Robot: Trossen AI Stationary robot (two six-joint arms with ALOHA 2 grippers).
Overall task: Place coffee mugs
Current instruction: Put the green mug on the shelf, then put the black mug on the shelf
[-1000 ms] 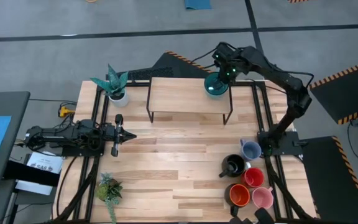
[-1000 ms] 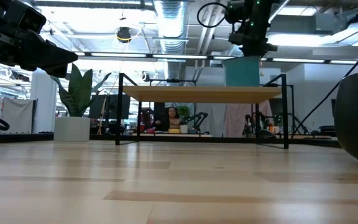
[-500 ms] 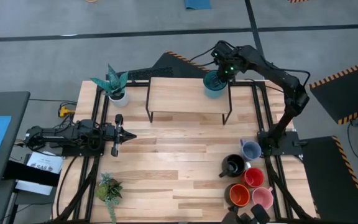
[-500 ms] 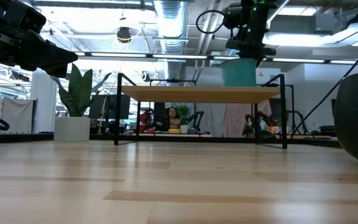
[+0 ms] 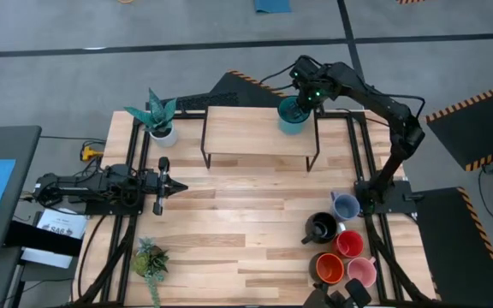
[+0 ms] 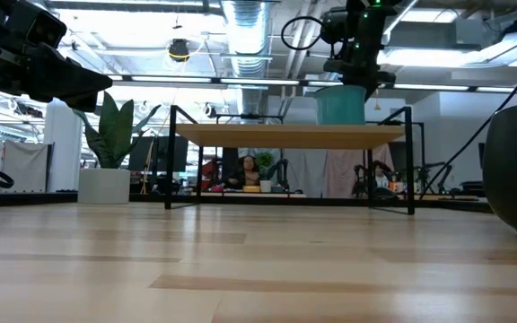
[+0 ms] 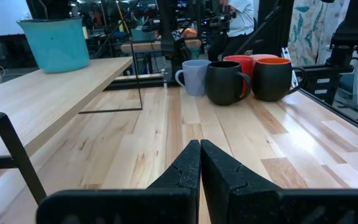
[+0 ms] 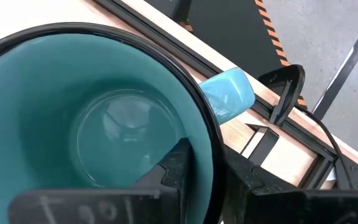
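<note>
One teal mug stood upright, mouth up, on the far right corner of the raised wooden shelf, near that shelf's right leg. My right gripper was directly over it, fingers pinching the rim: in the right wrist view one finger sat inside the bowl and the other outside the wall. The handle projected sideways toward the table's back rail.

The other five mugs clustered well apart at the near right of the table: pale grey-blue mug, black mug, red mug, pink mug, and the dark mug with orange inside. All were upright, touching or just beside one another.

A white plant pot stood at the far left corner beside the shelf; a small succulent lay at the near left edge.

My left gripper hung at the left side of the table, fingers pressed together, pointing toward the mug cluster.
</note>
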